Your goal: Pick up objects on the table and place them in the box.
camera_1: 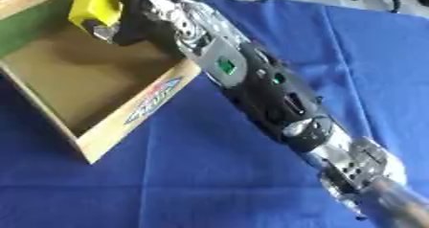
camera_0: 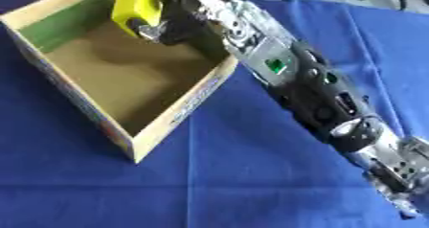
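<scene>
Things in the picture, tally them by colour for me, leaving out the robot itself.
Yellow: 1, the yellow object at the robot hand, over the box
Tan cardboard: 1, the box
Blue: 1, the tablecloth
Total: 3

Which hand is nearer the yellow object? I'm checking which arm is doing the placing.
Right. The right hand is over the box, against the yellow object, seemingly holding it, though the fingers are hard to make out. The left hand shows in neither view.
</scene>
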Controlling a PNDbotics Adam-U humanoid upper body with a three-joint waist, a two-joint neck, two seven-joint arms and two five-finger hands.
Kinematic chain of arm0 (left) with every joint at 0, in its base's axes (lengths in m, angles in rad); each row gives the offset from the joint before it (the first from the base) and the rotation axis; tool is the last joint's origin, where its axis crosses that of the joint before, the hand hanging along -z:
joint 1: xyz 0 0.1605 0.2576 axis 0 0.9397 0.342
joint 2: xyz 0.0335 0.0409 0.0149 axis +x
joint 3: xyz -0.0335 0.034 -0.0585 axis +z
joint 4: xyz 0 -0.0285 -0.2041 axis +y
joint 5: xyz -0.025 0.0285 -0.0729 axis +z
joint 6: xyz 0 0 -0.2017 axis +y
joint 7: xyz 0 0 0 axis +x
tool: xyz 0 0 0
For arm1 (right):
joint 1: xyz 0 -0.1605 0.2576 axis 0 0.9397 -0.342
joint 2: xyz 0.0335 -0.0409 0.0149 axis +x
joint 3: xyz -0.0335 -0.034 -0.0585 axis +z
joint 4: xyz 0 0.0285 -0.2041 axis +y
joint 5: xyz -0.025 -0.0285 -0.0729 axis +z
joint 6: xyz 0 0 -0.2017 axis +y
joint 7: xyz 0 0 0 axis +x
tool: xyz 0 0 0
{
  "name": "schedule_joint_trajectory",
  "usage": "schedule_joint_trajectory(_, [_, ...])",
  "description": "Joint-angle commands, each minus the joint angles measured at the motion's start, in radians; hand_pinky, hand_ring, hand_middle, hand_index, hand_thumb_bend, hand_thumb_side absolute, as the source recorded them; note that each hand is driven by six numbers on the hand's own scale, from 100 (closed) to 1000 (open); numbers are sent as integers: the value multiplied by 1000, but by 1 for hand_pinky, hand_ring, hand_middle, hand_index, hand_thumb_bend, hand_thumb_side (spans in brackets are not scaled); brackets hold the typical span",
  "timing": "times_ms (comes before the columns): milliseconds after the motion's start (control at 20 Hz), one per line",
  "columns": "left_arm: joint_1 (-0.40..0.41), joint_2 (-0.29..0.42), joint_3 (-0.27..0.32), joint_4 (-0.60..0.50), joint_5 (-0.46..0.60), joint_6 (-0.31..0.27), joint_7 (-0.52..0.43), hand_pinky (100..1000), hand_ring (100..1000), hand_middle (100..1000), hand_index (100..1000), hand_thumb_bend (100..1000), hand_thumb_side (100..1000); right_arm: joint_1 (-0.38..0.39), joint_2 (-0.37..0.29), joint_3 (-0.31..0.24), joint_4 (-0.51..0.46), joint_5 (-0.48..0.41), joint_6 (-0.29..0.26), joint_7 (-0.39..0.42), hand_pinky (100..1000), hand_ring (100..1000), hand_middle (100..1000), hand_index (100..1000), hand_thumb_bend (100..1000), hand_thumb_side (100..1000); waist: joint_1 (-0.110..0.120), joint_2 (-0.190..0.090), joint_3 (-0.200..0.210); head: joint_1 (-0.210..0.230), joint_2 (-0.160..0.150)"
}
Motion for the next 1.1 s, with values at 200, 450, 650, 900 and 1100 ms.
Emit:
schedule_joint_trajectory(200, [-9, 2, 2, -13, 4, -4, 5, 299, 437, 553, 646, 100, 927, -8, -4, 15, -20, 47, -28, 75, 551, 625, 370, 497, 100, 394, 5, -22, 0, -6, 0])
schedule_joint_trajectory(450, [-11, 3, 4, -13, 1, -8, 12, 300, 436, 554, 642, 100, 925, 3, -6, 24, -46, 58, -49, 188, 681, 731, 527, 659, 104, 514, 8, -25, -4, -2, 1])
schedule_joint_trajectory(650, [-9, 3, 4, -13, -1, -7, 12, 300, 436, 554, 643, 100, 924, 8, -11, 17, -63, 67, -57, 277, 751, 806, 699, 793, 288, 647, 12, -28, -8, -3, 3])
schedule_joint_trajectory(900, [-5, 3, 3, -13, -1, -5, 9, 300, 436, 554, 642, 100, 924, 2, -22, -7, -96, 34, -67, 302, 811, 898, 842, 943, 632, 843, 18, -34, -14, -1, 7])
schedule_joint_trajectory(1100, [-2, 3, 4, -13, -1, -4, 7, 300, 436, 554, 643, 100, 924, 4, -33, -20, -116, 30, -56, 271, 841, 932, 876, 964, 656, 873, 21, -39, -19, -6, 11])
